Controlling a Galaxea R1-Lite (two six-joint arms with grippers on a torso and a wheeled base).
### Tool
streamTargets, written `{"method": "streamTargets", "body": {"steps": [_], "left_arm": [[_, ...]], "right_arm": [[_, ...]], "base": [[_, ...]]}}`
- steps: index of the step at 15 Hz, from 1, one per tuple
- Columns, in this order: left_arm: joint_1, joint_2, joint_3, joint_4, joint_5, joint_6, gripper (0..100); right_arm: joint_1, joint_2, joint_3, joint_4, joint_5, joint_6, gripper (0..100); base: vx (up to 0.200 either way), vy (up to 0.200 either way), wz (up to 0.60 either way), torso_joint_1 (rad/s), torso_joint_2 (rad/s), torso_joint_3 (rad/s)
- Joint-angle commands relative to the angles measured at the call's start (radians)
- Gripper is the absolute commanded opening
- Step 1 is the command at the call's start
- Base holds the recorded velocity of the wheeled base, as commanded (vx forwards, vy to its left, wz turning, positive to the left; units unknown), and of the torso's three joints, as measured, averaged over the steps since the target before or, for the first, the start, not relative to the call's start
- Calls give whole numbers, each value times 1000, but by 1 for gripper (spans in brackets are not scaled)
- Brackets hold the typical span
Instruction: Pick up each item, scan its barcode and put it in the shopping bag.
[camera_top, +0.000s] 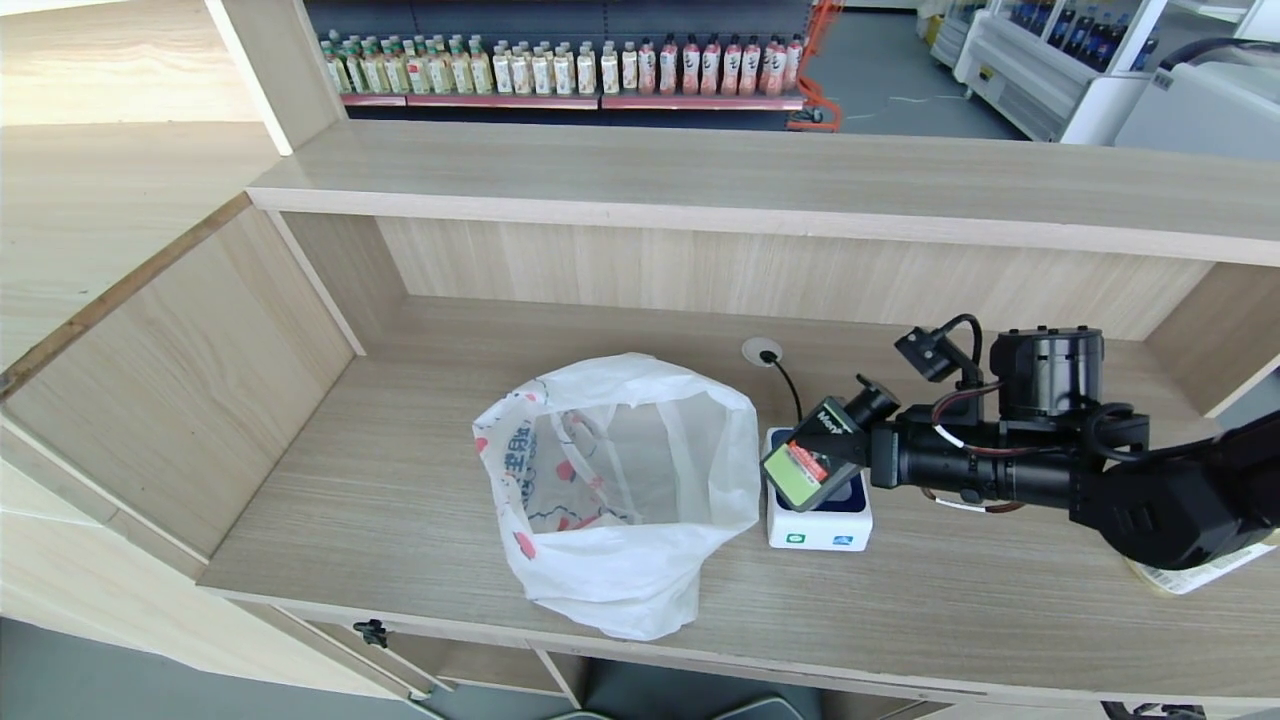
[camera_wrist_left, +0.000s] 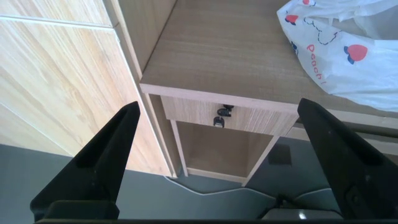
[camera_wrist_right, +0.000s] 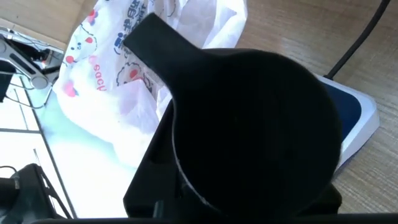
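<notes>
Green-topped, the item (camera_top: 795, 472) is clamped in the right claw (camera_top: 842, 447) just above the white scanner (camera_top: 820, 528) beside the open bag (camera_top: 620, 500), so we judge scanning under way and bagging yet to come; the left claw (camera_wrist_left: 214, 165) hangs open off the edge of the counter (camera_wrist_left: 217, 56).

Light wood-grain counter (camera_top: 380, 500): I log a recessed top, walled at the back and both sides. Lying directly on it:
- A white thin-plastic shopping bag with red prints (camera_top: 620, 570) sits near the front edge, mouth open.
- A white square scanner box with a blue top (camera_top: 818, 528) stands just beside the bag.
- A black cable (camera_top: 792, 388) runs from the box to a round grey grommet (camera_top: 762, 350).
- A pale labelled item (camera_top: 1195, 578) lies at the far right, mostly hidden.
</notes>
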Motion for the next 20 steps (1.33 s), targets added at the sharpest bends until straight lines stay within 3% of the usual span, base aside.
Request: {"method": "streamTargets", "body": {"steps": [1,6,9,12,17,20], "left_arm": [[0,0,0,0,0,0,100],[0,0,0,0,0,0,100],[0,0,0,0,0,0,100],[0,0,0,0,0,3,100],[0,0,0,0,0,3,100],[0,0,0,0,0,23,100]], "right_arm": [[-2,7,1,1,-3,-1,0],[8,-252,0,31,0,-4,0],[5,-413,1,146,-4,-120,0],[-2,-432,24,197,-158,-215,0],[40,-396,1,192,-142,-203,0],[69,-376,13,194,-133,-200,0]], "base": [[0,0,0,0,0,0],[0,0,0,0,0,0],[0,0,0,0,0,0],[0,0,0,0,0,0],[0,200,0,2,4,0],[0,67,0,1,1,1]]}}
